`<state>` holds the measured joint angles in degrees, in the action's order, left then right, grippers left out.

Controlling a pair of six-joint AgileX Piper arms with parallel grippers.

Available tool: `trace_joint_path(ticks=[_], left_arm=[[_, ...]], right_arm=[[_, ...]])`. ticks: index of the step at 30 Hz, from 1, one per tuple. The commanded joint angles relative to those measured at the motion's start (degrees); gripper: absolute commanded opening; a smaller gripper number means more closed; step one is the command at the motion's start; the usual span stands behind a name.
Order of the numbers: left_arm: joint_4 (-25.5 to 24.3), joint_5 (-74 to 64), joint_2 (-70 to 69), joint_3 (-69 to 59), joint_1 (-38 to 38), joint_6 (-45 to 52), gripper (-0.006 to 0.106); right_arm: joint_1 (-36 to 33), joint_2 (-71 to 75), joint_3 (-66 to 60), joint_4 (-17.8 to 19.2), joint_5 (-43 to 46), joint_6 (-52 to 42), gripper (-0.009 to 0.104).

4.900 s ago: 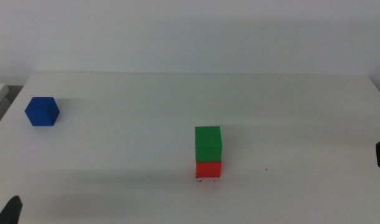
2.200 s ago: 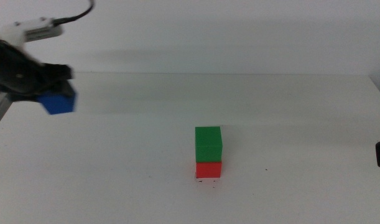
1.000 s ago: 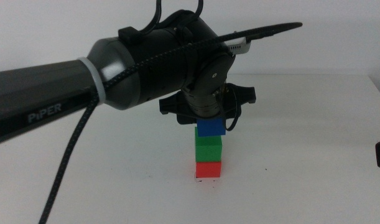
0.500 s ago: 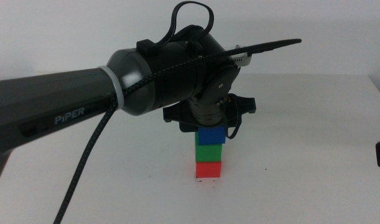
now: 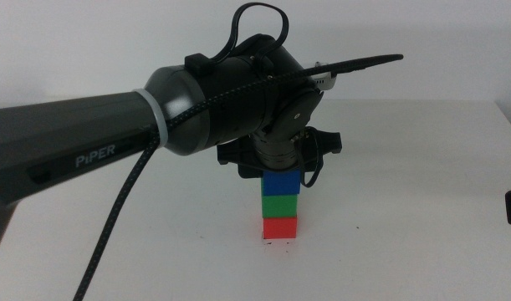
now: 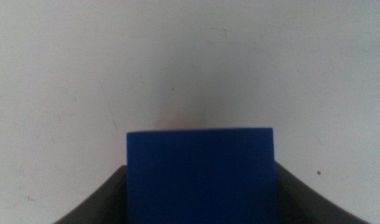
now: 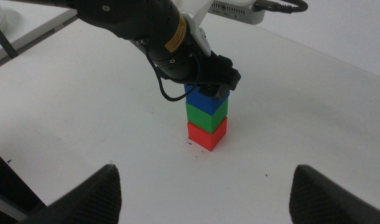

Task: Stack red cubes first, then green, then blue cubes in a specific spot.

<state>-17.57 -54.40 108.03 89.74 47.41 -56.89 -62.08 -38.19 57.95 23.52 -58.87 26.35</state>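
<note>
Since half a second ago the left gripper [image 5: 280, 171] has come down a little, so the blue cube [image 5: 282, 183] now sits flush on the green cube [image 5: 281, 205], with no gap showing between them in the middle view. The green cube rests on the red cube [image 5: 280, 227], which stands on the cluster of black marks [image 5: 278, 243] near the middle of the table [image 5: 422, 167]. The left gripper is clamped on the blue cube: the left wrist view shows it [image 6: 200, 174] filling the space between the 2 dark jaws. That puts all 3 cubes in the required order, and what seems to remain is letting go and lifting clear without nudging the tower. The right gripper [image 7: 205, 186] waits off to the side with its jaws spread wide, holding nothing.
</note>
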Motion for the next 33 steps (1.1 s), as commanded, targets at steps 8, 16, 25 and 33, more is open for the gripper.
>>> trace_joint_path(ticks=[8,16,25,33], left_arm=[[-1.0,-0.6,0.2,0.1,-0.1,0.1,0.077],[-2.0,-0.6,0.1,0.3,-0.1,1.6,0.086],[0.2,-0.7,-5.5,3.0,-0.1,10.3,0.094],[-2.5,-15.6,-22.6,3.0,-0.6,11.5,0.094]], right_arm=[[-0.1,0.2,0.4,0.3,0.3,-0.3,0.093],[-0.1,0.2,0.4,0.3,0.3,-0.3,0.093],[-0.1,0.2,0.4,0.3,0.3,-0.3,0.093],[-0.1,0.2,0.4,0.3,0.3,-0.3,0.093]])
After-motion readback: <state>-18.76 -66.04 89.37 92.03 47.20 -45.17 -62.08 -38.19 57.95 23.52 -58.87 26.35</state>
